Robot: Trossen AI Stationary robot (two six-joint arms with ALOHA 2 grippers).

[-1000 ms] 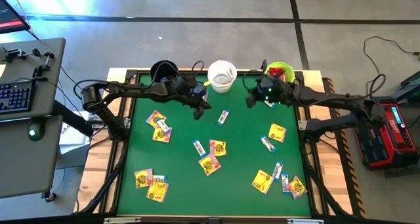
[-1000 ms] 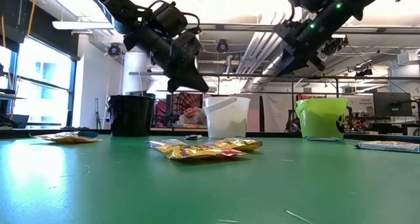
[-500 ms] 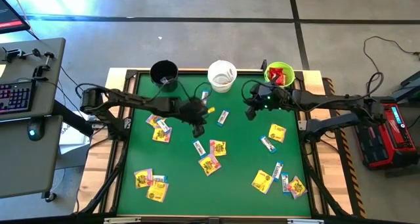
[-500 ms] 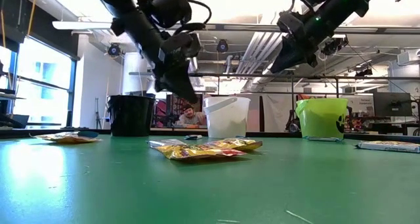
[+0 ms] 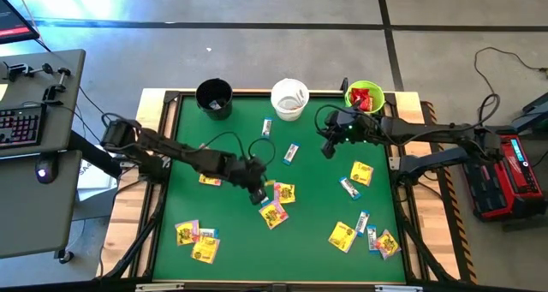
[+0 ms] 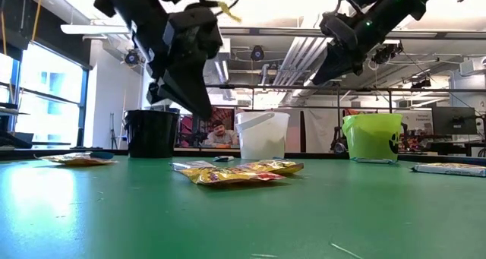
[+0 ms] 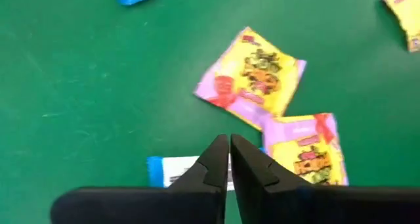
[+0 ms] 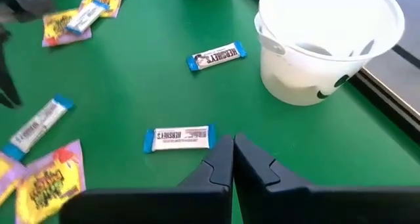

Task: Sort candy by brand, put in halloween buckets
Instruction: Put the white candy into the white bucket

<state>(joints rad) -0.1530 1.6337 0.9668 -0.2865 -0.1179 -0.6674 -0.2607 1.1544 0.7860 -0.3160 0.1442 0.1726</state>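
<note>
Sorting is barely begun on the green table (image 5: pixel 180 172): the lime green bucket (image 5: pixel 365 96) at the far right corner already holds red packets, the white bucket (image 5: pixel 289 99) at the middle of the far edge appears to hold a few slim bars, and what lies inside the black bucket (image 5: pixel 214 97) at the far left corner cannot be made out.

Most of the candy is left on the cloth. Yellow packets lie in clusters near the left edge (image 5: pixel 210 175), at the near left corner (image 5: pixel 196 240), in the centre (image 5: pixel 279 203) and toward the near right corner (image 5: pixel 365 235), with one more (image 5: pixel 362 173) by the right edge. White-and-blue bars are scattered among them, including one (image 8: pixel 180 138) just ahead of the right gripper and another (image 8: pixel 217 57) beside the white bucket.

The left gripper (image 5: pixel 257 192), jaws pressed together and carrying nothing, hangs over the table's centre above a white-and-blue bar (image 7: pixel 177 171) that lies touching two overlapping yellow packets (image 7: pixel 252 79); that crowding may hinder a clean pick. The right gripper (image 5: pixel 326 147), jaws likewise closed and empty, hovers above the far right part of the table, short of the green bucket.

A person (image 6: pixel 219 132) sits in the room beyond the far edge, and a keyboard (image 5: pixel 19 123) rests on a side desk left of the table.
</note>
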